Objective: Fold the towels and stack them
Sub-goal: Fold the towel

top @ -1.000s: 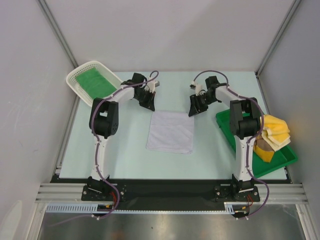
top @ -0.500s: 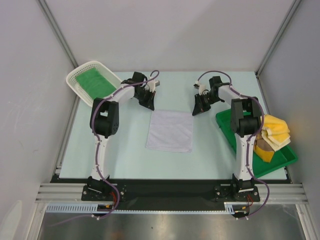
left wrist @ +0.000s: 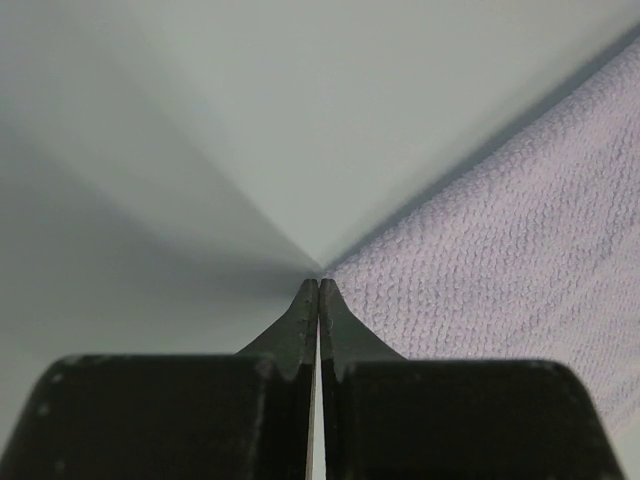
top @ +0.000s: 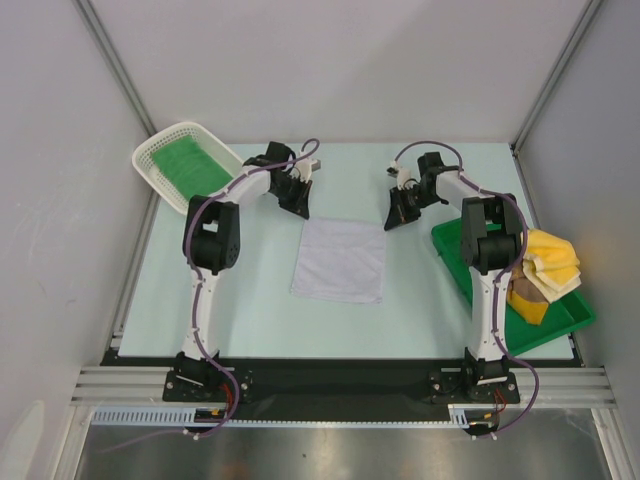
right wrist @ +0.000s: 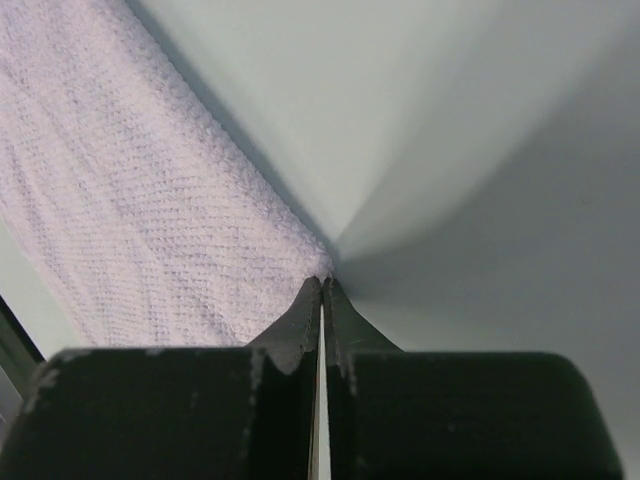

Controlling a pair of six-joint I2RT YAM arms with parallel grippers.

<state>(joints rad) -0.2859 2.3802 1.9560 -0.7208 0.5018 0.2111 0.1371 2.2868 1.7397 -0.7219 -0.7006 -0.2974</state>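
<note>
A pale lilac towel (top: 340, 260) lies flat as a rectangle in the middle of the table. My left gripper (top: 300, 208) is at its far left corner, low on the table. In the left wrist view the gripper (left wrist: 318, 285) is shut, its tips pinching the corner of the towel (left wrist: 520, 260). My right gripper (top: 391, 219) is at the far right corner. In the right wrist view the gripper (right wrist: 322, 282) is shut on the corner of the towel (right wrist: 150, 200).
A white basket (top: 150, 152) at the far left holds a green towel (top: 185, 168). A green tray (top: 452, 250) on the right holds crumpled yellow and orange towels (top: 548, 268). Grey walls close in the back and both sides.
The towel has slid a little away from the arm bases and to the left. The right gripper has shifted slightly right and farther back, and the left gripper has barely moved.
</note>
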